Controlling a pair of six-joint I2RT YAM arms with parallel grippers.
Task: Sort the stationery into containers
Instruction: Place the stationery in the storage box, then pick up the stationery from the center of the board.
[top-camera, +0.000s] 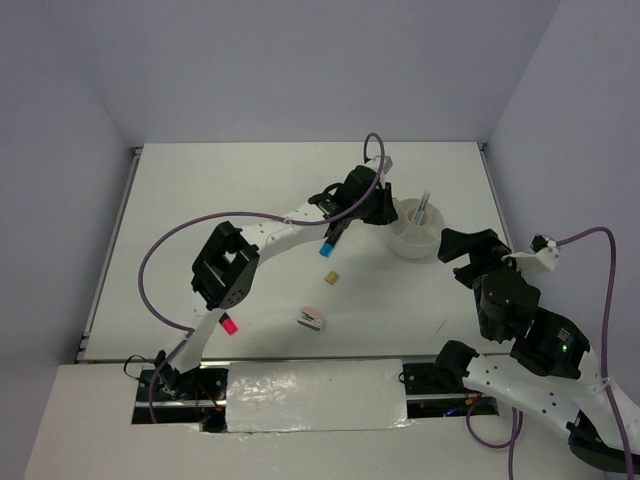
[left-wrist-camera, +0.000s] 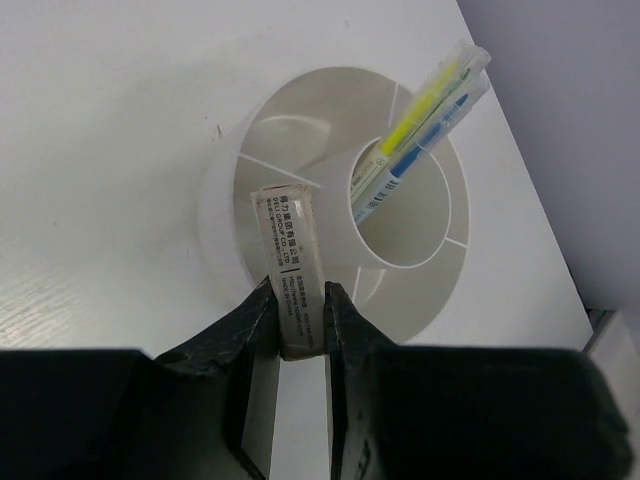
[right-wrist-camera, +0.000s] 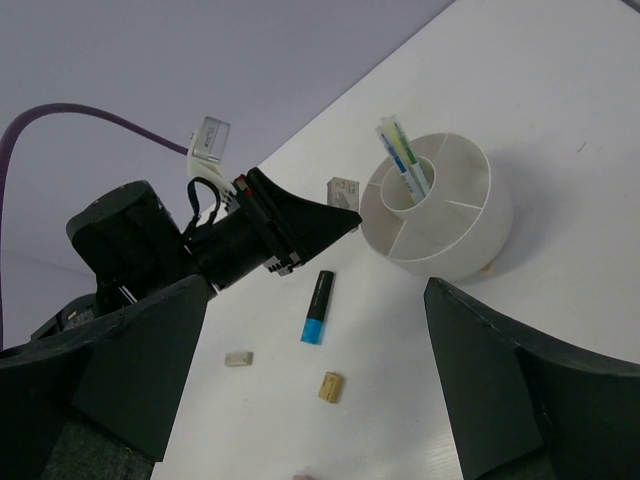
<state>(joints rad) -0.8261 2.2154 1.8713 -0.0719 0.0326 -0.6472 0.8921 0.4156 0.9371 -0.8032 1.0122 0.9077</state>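
White tub (top-camera: 410, 245) sits right of centre on the table (top-camera: 200, 200), with bare surface toward the far and left edges and less room at the right edge, where the right end effector (right-wrist-camera: 316, 290) hangs released, jaws wide, near the tub. Left end effector (left-wrist-camera: 298, 305) is clenched on a small whitish labelled case (left-wrist-camera: 288, 250), its tip at the tub's outer rim; yellow and blue pens (left-wrist-camera: 425, 110) lean in the centre cup. Blue-ended marker (top-camera: 328, 246), tan piece (top-camera: 332, 277), whitish eraser (top-camera: 312, 319) and pink-ended highlighter (top-camera: 229, 325) lie loose near-left of the tub.
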